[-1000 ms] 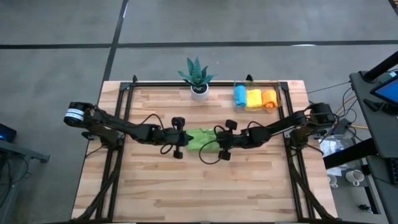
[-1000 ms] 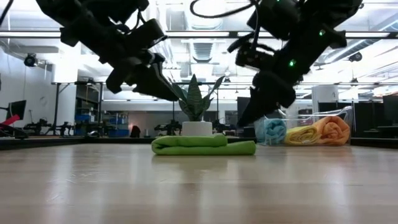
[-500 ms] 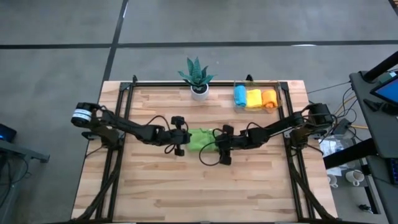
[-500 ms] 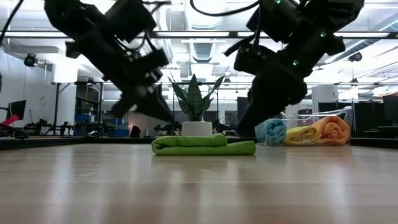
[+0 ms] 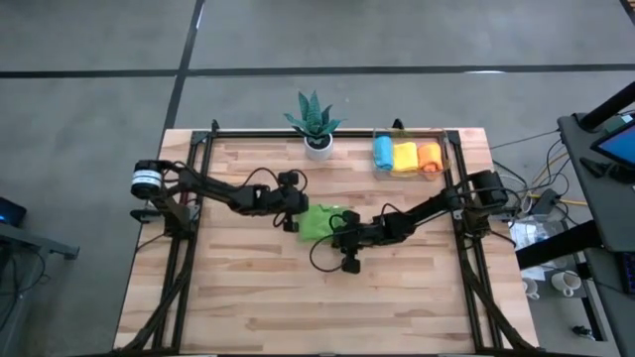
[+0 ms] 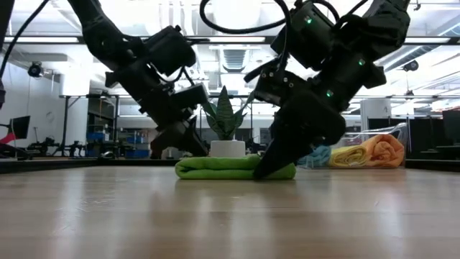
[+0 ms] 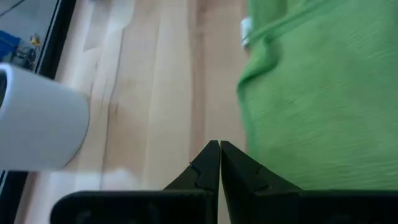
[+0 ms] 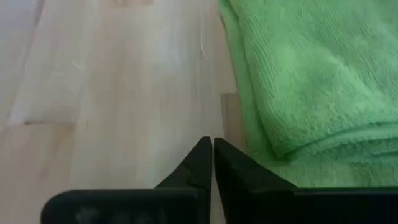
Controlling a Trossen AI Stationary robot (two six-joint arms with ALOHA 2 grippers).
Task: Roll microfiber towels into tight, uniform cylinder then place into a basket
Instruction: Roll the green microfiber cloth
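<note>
A green microfiber towel (image 5: 319, 220) lies folded flat in the middle of the table; it also shows as a low strip in the low view (image 6: 230, 168). My left gripper (image 7: 219, 147) is shut, its tips over bare wood at the towel's far left edge (image 5: 298, 210). My right gripper (image 8: 208, 143) is shut too, its tips low beside the towel's near right edge (image 6: 260, 173). The clear basket (image 5: 444, 159) at the far right holds a blue, a yellow and an orange roll. My left gripper points down at a slant from the table's left, its shut tips right beside the towel's edge (image 7: 244, 134); I cannot tell whether they touch it. My right gripper slants down from the right to the towel's near edge (image 8: 239, 130); I cannot tell whether it touches.
A green spiky plant in a white pot (image 5: 317, 147) stands at the far edge, just beyond the towel; the pot (image 7: 37, 118) shows close by in the left wrist view. Black rails (image 5: 198, 178) run along the table's left, right and far sides. Bare wood lies toward the near edge.
Both grippers have come down to the green towel. My left gripper has gone toward the far edge and the towel's far left corner. My right gripper has gone toward the near edge, down in front of the towel's right end. The towel has stayed in place.
</note>
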